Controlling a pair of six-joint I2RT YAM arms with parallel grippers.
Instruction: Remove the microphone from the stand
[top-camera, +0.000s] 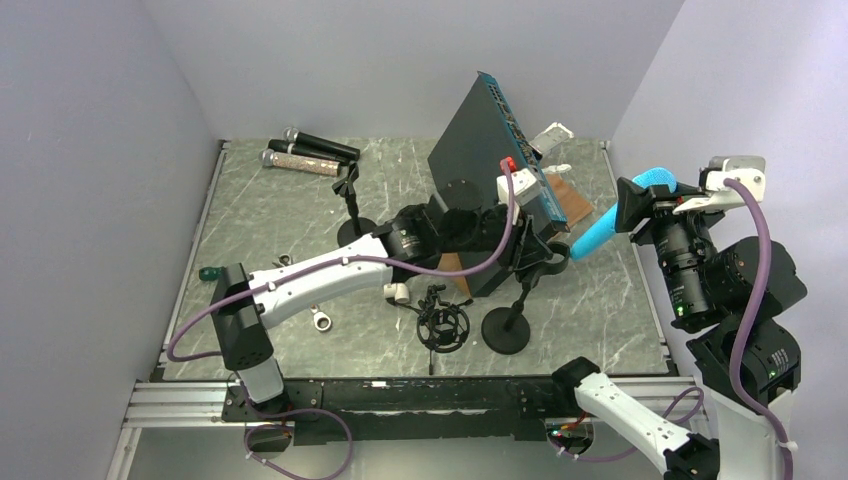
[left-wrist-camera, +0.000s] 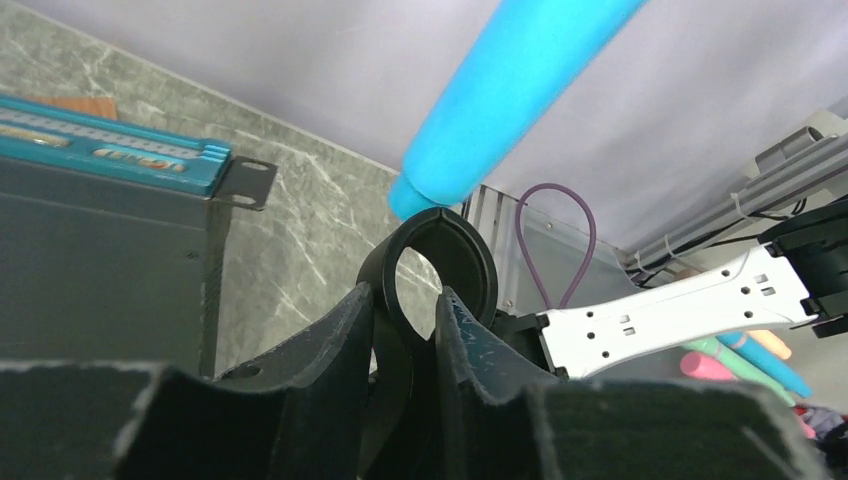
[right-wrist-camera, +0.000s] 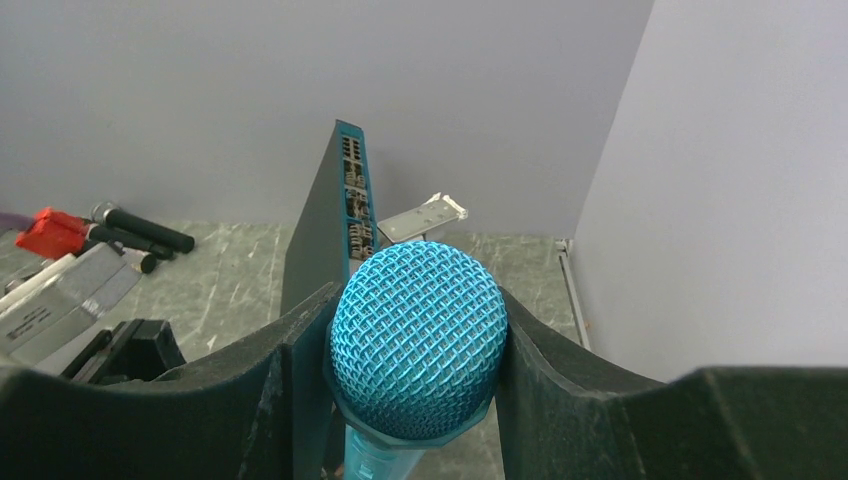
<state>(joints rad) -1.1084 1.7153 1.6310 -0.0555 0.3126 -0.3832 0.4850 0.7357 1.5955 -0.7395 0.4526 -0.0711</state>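
Note:
A bright blue microphone (top-camera: 605, 225) is held up at a slant by its mesh head (right-wrist-camera: 418, 335), which sits between the fingers of my right gripper (right-wrist-camera: 415, 345). The right gripper (top-camera: 640, 200) is shut on it. The microphone's tail end (left-wrist-camera: 415, 195) hangs just above the black ring clip (left-wrist-camera: 440, 262) of the stand (top-camera: 520, 300). The ring is empty and the table shows through it. My left gripper (left-wrist-camera: 408, 320) is shut on the stand's clip below the ring; it also shows in the top view (top-camera: 545, 255). The stand's round base (top-camera: 506, 332) rests on the table.
A black rack box with a teal front (top-camera: 485, 150) leans tilted behind the left gripper. Several dark microphones (top-camera: 310, 152) lie at the back left, beside a second small stand (top-camera: 350, 200). A black shock mount (top-camera: 443, 325) lies near the base. A brown board (top-camera: 568, 198) lies at the back right.

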